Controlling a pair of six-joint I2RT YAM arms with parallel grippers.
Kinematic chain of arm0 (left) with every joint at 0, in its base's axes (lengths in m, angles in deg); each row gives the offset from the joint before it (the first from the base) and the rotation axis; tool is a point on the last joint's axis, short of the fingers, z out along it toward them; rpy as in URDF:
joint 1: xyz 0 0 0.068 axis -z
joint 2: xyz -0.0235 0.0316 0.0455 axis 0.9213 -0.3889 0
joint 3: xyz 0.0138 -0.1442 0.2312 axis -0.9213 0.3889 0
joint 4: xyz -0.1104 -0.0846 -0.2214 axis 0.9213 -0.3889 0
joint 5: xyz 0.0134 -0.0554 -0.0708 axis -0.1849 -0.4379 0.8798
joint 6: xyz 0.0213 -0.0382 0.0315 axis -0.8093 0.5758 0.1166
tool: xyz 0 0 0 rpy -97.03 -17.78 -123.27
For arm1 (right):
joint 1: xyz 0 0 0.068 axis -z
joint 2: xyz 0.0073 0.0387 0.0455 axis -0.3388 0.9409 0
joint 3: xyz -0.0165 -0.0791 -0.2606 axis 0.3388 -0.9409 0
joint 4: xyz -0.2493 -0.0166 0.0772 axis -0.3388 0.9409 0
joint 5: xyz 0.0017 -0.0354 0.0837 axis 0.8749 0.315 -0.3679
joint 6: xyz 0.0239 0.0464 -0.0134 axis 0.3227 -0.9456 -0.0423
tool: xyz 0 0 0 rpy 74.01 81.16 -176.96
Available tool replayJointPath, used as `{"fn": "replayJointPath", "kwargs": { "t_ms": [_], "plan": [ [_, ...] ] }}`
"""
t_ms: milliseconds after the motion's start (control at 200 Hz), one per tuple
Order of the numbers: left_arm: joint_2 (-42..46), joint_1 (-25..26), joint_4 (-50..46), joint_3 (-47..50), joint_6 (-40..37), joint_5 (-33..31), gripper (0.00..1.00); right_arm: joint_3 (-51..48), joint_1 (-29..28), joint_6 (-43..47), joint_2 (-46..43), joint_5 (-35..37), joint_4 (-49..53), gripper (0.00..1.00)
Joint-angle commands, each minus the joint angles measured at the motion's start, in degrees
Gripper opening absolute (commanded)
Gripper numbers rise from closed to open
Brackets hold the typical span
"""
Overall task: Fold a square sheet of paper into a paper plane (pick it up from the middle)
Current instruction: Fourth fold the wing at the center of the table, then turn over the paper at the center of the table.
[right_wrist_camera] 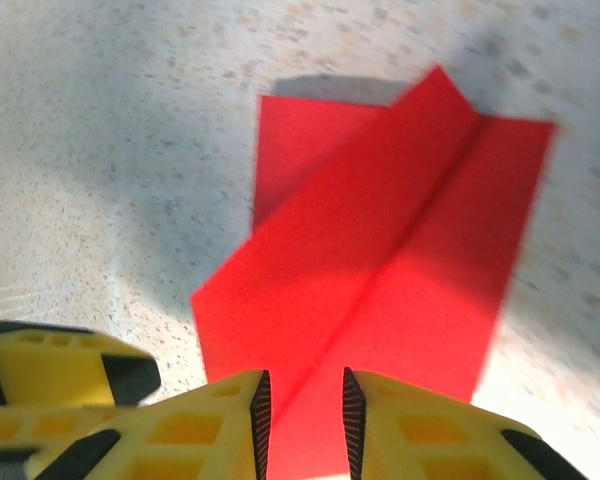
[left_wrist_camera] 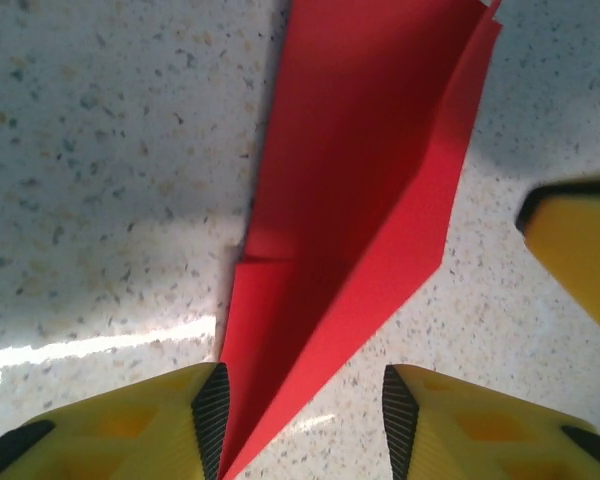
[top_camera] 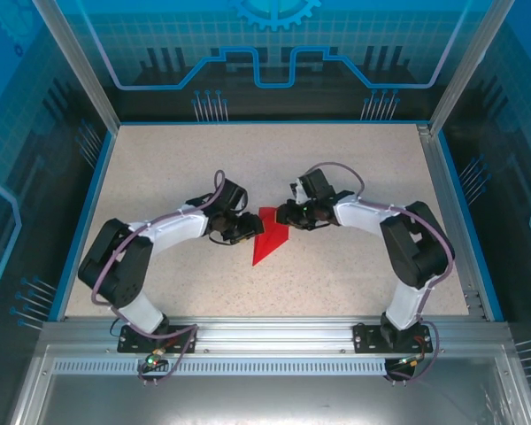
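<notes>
Well, the paper plane [top_camera: 270, 235] lay in the middle of the bench [top_camera: 159, 168], a slim red dart. Its nose pointed toward the near edge and a touch left, its broad tail toward the far side. Both arms crowded in on it, the left arm [top_camera: 173, 226] from the left flank and the right arm [top_camera: 367, 212] from the right, heads just beside the paper.

From the left wrist, the left arm's jaws stood moderately open, with black-padded yellow fingers [left_wrist_camera: 130, 430] on either side of the plane's nose. The tip sat close against the left-hand pad, while speckled bench showed before the other pad. A yellow finger of the other arm [left_wrist_camera: 580, 250] poked in at the right edge.

From the right wrist, slightly blurred, the right arm's jaws were narrow. Its yellow fingers [right_wrist_camera: 440, 430] were parted by only a slim gap, and red paper showed in that gap. The centre crease ran away from them at a slant toward the far edge of the paper. Whether either pad touched the sheet, I couldn't tell.
</notes>
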Motion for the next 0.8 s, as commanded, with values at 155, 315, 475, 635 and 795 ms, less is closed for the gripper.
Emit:
{"fn": "replayJointPath", "kwargs": {
  "t_ms": [155,315,475,635,795],
  "plan": [
    [-5.09,-0.23,-6.20,-5.47,-5.62,-2.16,0.50,-5.40,-1.70,-6.25,0.10,0.96,-0.71,0.30],
    [-6.69,-0.23,-6.57,-6.40,-6.44,-2.40,0.49,-6.04,-2.60,-7.47,0.33,2.68,-0.71,0.31],
    [-8.39,-0.22,-6.93,-7.81,-6.88,-2.25,0.46,-5.54,-2.60,-8.24,0.64,4.66,0.98,0.31],
    [-9.93,-0.24,-6.86,-8.51,-6.89,-1.81,0.45,-4.01,-2.41,-8.54,2.80,3.96,2.41,0.32],
    [-11.25,-0.27,-7.33,-8.71,-7.46,-1.72,0.41,-4.43,-2.38,-10.38,4.24,0.69,-1.88,0.31]
  ]
}}
